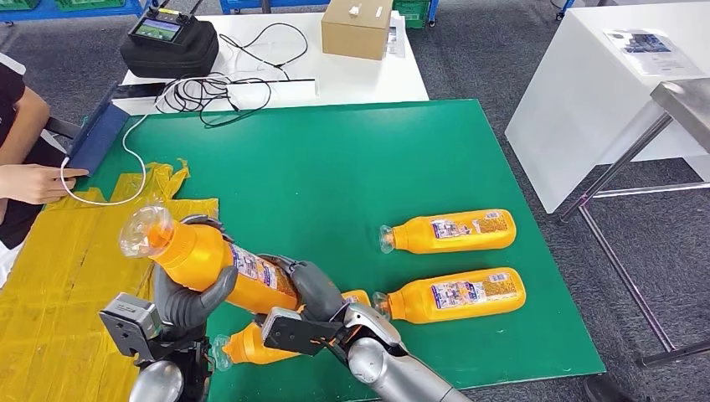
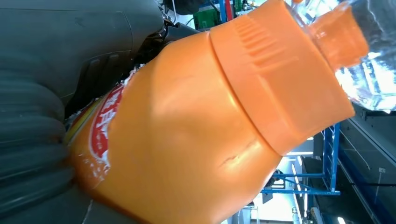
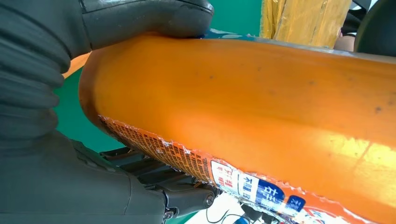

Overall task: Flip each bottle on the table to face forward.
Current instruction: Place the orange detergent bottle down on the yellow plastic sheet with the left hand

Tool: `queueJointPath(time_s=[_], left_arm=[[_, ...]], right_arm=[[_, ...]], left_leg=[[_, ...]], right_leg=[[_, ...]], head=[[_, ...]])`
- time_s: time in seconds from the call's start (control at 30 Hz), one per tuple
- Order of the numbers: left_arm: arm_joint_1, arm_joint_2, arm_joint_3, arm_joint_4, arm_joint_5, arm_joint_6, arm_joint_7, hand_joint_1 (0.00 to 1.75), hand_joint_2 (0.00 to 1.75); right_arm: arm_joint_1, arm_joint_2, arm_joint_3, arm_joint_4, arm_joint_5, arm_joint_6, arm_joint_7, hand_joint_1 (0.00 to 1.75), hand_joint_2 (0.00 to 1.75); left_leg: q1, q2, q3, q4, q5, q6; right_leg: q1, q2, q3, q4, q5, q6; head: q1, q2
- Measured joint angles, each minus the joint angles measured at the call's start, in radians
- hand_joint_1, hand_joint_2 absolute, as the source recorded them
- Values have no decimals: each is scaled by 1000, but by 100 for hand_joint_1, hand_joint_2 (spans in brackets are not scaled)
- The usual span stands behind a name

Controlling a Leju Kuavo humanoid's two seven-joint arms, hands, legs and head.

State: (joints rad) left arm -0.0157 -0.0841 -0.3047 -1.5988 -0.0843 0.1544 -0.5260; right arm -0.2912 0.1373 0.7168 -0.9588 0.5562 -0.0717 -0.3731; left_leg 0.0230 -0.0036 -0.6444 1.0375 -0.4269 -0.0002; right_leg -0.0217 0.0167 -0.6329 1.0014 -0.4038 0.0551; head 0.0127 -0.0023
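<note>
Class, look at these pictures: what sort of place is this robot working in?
Probably a robot test lab or workshop: a green mat-covered table, a black controller case with a screen with loose cables, and blue metal racking behind.

A: We see open green mat (image 1: 335, 167) mid-table. 2 lying bottles (image 1: 452, 232) block our right side.
B: Cables (image 1: 209, 88) and a person's hand (image 1: 38, 182) crowd far left.

Cardboard box (image 1: 357, 28), black case (image 1: 170, 43), tangled cables (image 1: 205, 92) on white table (image 1: 352, 77).
</note>
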Motion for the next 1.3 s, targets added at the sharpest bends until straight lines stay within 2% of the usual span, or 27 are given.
queueJointPath(time_s=[0.03, 0.07, 0.17, 0.2, 0.3, 0.4, 0.53, 0.63, 0.83, 0.9, 0.97, 1.07, 1.17, 1.23, 1.3], left_arm=[[0, 0, 0, 0, 0, 1, 0, 175, 175], [0, 0, 0, 0, 0, 3, 0, 175, 175], [0, 0, 0, 0, -3, 5, -2, 175, 175], [-1, 0, 0, 0, -8, 7, -2, 175, 175], [-5, 0, 0, -2, -59, 30, -2, 175, 175], [-18, 5, 0, -2, -233, 98, 32, 175, 175], [-43, 39, 13, -1, -483, 149, 102, 175, 175], [-55, 64, 38, -1, -563, 153, 126, 175, 175], [-63, 82, 58, -3, -594, 159, 136, 175, 175], [-67, 89, 59, -3, -683, 188, 170, 175, 175], [-83, 108, 59, 1, -860, 234, 231, 175, 175], [-141, 145, 52, 38, -1160, 267, 338, 175, 175], [-241, 195, 3, 156, -1404, 259, 466, 175, 175], [-324, 229, -71, 287, -1466, 254, 545, 175, 175], [-394, 251, -139, 442, -1477, 259, 574, 175, 175]], right_arm=[[0, 0, 1, 1, 0, -2, 0, 175, 175], [1, 0, 2, 1, 0, -6, -1, 164, 175], [14, 2, 2, -6, -1, -37, -6, 34, 175], [23, 2, 1, -15, -1, -51, -8, 0, 175], [62, 2, -7, -71, 5, -98, -13, 0, 175], [105, -4, -24, -172, 25, -131, -8, 0, 175], [144, -26, -63, -323, 81, -134, 39, 0, 175], [167, -44, -92, -406, 107, -123, 58, 0, 175], [188, -60, -116, -476, 116, -121, 61, 0, 175], [191, -63, -120, -488, 122, -119, 62, 0, 175], [194, -71, -124, -501, 129, -101, 69, 0, 175], [190, -94, -124, -509, 140, -48, 78, 0, 175], [167, -122, -108, -505, 126, 20, 41, 0, 175], [142, -141, -84, -500, 105, 59, 7, 0, 175], [115, -166, -55, -494, 93, 88, -15, 0, 175]], left_leg=[[0, 0, 0, 0, 0, 0], [0, 0, 0, 0, 0, 0], [0, 0, 0, 0, 0, 0], [0, 0, 0, 0, 0, 0], [0, 0, 0, 0, 0, 0], [0, -1, -1, 0, 0, 0], [0, -1, -1, 0, 0, 0], [0, 0, 0, 0, 0, 0], [0, 0, 0, 0, 0, 0], [0, -1, 0, 0, 0, 0], [0, -1, 0, 0, 0, 0], [0, -1, 0, 0, 0, 0], [0, -1, 0, 0, 2, -1], [0, -1, 0, 0, 3, -1], [0, -1, 1, 0, 3, -1]], right_leg=[[0, 0, 0, 0, 0, 0], [0, 0, 0, 0, 0, 0], [0, 0, 0, 0, 0, 0], [0, 0, 0, 0, 0, 0], [0, 0, 0, 0, 0, 0], [0, 0, 0, 0, 0, 0], [0, 0, 0, 0, 0, 0], [0, 0, 0, 0, 0, 0], [0, 0, 1, 0, 0, 0], [0, 0, 0, 0, 0, 0], [0, 0, 0, 0, 0, 0], [0, 0, 0, 0, 0, 0], [0, 0, 1, 0, 1, 0], [0, 0, 1, 0, 2, -1], [0, 0, 1, 0, 3, -2]], head=[[0, 0], [0, 0], [0, 0], [0, 0], [0, 0], [0, 0], [0, 0], [0, 0], [0, 0], [0, 0], [0, 0], [0, 0], [0, 0], [0, 0], [0, 0]])
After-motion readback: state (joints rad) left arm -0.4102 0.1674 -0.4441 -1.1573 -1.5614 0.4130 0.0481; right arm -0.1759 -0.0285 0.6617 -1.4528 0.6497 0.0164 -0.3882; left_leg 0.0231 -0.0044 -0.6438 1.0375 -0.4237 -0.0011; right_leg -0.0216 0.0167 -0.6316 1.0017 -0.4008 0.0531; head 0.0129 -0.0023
